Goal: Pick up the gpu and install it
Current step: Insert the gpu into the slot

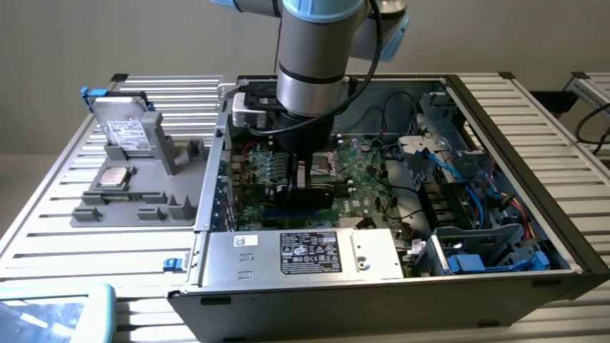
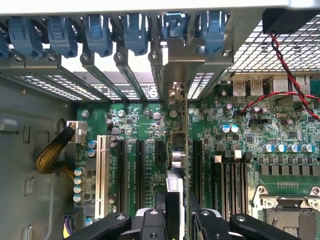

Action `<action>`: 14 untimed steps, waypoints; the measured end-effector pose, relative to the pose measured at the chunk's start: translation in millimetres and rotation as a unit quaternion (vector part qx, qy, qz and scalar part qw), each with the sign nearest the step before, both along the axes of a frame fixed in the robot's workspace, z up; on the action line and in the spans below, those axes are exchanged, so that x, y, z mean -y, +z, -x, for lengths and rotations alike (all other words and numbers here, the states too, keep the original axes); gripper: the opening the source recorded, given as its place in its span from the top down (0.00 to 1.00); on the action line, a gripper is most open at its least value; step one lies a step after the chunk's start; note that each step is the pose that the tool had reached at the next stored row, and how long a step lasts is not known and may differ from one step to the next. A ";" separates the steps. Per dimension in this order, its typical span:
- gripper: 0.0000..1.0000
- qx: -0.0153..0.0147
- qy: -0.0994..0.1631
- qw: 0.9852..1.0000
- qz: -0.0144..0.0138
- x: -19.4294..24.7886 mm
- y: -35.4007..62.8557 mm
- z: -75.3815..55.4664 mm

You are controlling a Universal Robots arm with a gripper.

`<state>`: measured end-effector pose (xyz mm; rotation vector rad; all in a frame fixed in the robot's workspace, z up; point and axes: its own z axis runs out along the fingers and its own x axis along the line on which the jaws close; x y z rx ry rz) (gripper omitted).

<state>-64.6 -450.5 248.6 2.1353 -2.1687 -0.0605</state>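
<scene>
I watched the black two-fingered gripper (image 2: 177, 215), deep inside the open black computer case (image 1: 533, 136), clenched on the gpu (image 2: 176, 165), a thin card with a green board held on edge between its fingers. The card stood just over the green motherboard (image 2: 135, 120), in line with one of the long black expansion slots (image 2: 159, 150) directly beneath the gripper. Its silver end bracket (image 2: 175, 92) reached ahead of the gripper toward the row of blue retaining clips (image 2: 97, 32) on the case's rear wall. I could not tell whether the card's edge had entered the slot.

To my eye, the danger was a slight tilt: pressed down crooked, the card might have ridden the slot's lip or slipped in the grasp. The bracket could also have caught on the rear frame. The red and black wires (image 2: 280, 95) lay off to one side, probably clear.
</scene>
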 end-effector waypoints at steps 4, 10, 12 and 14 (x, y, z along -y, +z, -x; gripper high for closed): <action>0.73 0.000 0.000 1.000 0.003 0.0 -0.9 0.0; 0.73 0.000 0.000 1.000 0.003 -2.6 -1.2 0.0; 0.73 0.000 0.000 1.000 0.003 -2.8 -1.3 0.0; 0.73 0.000 0.000 1.000 0.003 -2.8 -1.3 0.0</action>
